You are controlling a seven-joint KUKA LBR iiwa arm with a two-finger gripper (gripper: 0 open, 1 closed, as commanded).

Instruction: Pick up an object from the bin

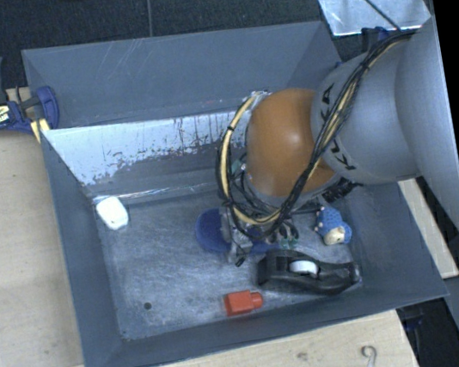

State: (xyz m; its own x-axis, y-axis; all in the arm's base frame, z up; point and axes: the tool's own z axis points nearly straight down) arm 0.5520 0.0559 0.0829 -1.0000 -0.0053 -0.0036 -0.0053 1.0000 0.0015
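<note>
While the gripper (241, 244) hangs just right of a blue lump (209, 229), touching or nearly so, its grip impossible to tell, red block (243, 302) below the lump, black dispenser (308, 275) lower right, white piece (112, 213) upper left.

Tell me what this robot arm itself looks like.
The arm is a thick, rounded silver-grey tube with dark KUKA lettering and black cables running along it. Its wrist wears a smooth orange-brown dome cover, ringed by looping yellow and black wires. Beneath sits the gripper, small, dark and metallic.
</note>
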